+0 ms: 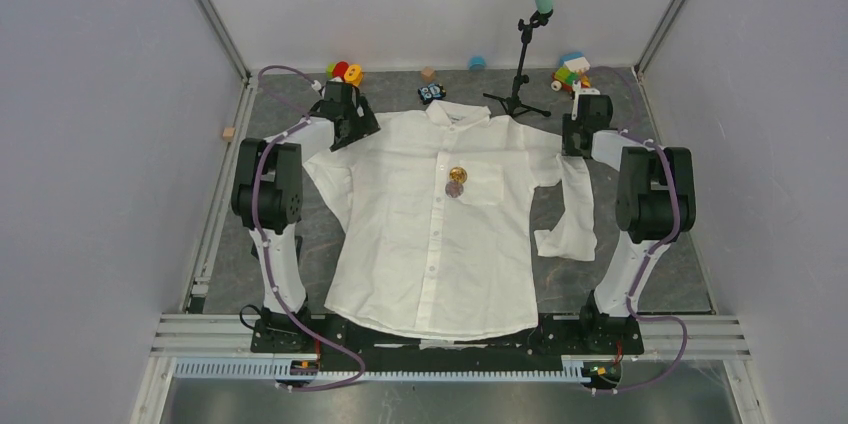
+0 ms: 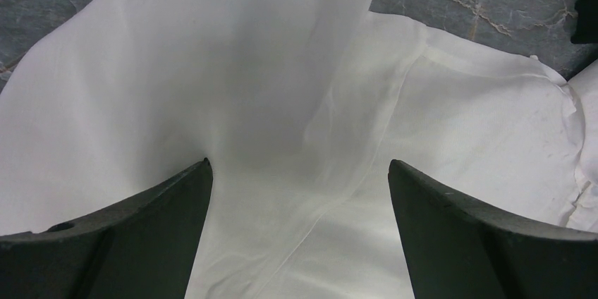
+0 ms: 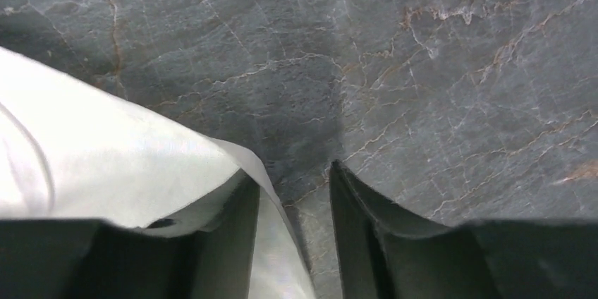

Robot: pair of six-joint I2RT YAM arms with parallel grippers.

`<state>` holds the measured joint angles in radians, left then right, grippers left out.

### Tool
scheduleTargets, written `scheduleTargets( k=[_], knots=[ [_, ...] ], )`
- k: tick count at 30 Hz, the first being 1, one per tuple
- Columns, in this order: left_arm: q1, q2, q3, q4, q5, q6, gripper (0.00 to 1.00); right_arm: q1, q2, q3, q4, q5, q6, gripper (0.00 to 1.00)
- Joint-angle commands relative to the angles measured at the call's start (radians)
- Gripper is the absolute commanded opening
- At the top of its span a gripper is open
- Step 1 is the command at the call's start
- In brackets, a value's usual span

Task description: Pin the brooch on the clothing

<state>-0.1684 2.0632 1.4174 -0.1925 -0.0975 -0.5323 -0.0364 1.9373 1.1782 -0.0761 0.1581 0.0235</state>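
The white shirt (image 1: 430, 244) lies flat, front up, collar at the far side. A small gold brooch (image 1: 456, 176) sits by the chest pocket's edge, with a small purplish piece just below it. My left gripper (image 1: 345, 116) hovers over the shirt's left shoulder. In the left wrist view it (image 2: 298, 165) is wide open and empty above the fabric (image 2: 247, 66). My right gripper (image 1: 578, 134) is at the right sleeve. In the right wrist view it (image 3: 293, 172) is narrowly open, with the sleeve edge (image 3: 106, 158) draped over one finger and hanging into the gap.
A black microphone stand (image 1: 520, 79) with a teal head stands behind the collar. Toys lie along the back edge: colourful pieces (image 1: 345, 71), a small dark car (image 1: 431, 93), a blue cup (image 1: 477, 62), a block toy (image 1: 572, 71). White walls enclose the grey marble table (image 1: 300, 234).
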Motion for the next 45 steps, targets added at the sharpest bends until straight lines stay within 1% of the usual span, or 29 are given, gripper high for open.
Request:
scheduleTargets(
  k=[1,2,3,4,5,9,15,19,24,28,30,33,36,39,45],
  knots=[
    [0.012,-0.063,-0.022,0.013,0.009,0.059,1.0,-0.011,-0.04,0.032,0.001,-0.033,-0.015,0.59],
    [0.011,-0.085,-0.032,0.025,0.013,0.065,1.0,-0.011,-0.057,0.026,0.002,-0.04,-0.015,0.72],
    [0.01,-0.116,-0.043,0.035,0.015,0.07,1.0,-0.012,-0.079,0.019,0.002,-0.048,-0.014,0.82],
    [0.01,-0.14,-0.052,0.046,0.019,0.078,1.0,-0.013,-0.098,0.015,0.001,-0.059,-0.039,0.88],
    [0.011,-0.171,-0.06,0.053,0.019,0.086,1.0,-0.013,-0.123,0.012,-0.003,-0.07,-0.043,0.91],
    [0.01,-0.295,-0.08,0.05,0.003,0.108,1.0,-0.015,-0.214,0.005,-0.04,-0.106,-0.045,0.95],
    [0.01,-0.537,-0.077,-0.042,-0.035,0.118,1.0,-0.02,-0.419,-0.046,-0.083,-0.126,-0.028,0.96],
    [0.01,-0.719,-0.088,-0.113,-0.056,0.138,1.0,-0.02,-0.622,-0.139,-0.063,-0.103,-0.025,0.96],
    [0.01,-0.965,-0.128,-0.183,-0.078,0.226,1.0,-0.02,-0.933,-0.289,0.015,-0.052,-0.072,0.98],
    [0.01,-1.173,-0.25,-0.164,-0.113,0.287,1.0,-0.02,-1.159,-0.45,0.153,-0.009,-0.1,0.98],
    [0.01,-1.266,-0.339,-0.131,-0.153,0.304,1.0,-0.019,-1.266,-0.546,0.22,0.012,-0.099,0.98],
    [0.01,-1.377,-0.482,-0.067,-0.198,0.318,1.0,-0.019,-1.38,-0.688,0.304,0.041,-0.076,0.98],
    [0.01,-1.431,-0.575,-0.028,-0.221,0.319,1.0,-0.019,-1.465,-0.786,0.371,0.052,-0.059,0.98],
    [0.01,-1.424,-0.576,-0.033,-0.221,0.309,1.0,-0.019,-1.503,-0.81,0.397,0.061,-0.054,0.98],
    [0.012,-1.409,-0.577,-0.041,-0.199,0.279,1.0,-0.019,-1.499,-0.794,0.378,0.067,-0.055,0.98]
  ],
)
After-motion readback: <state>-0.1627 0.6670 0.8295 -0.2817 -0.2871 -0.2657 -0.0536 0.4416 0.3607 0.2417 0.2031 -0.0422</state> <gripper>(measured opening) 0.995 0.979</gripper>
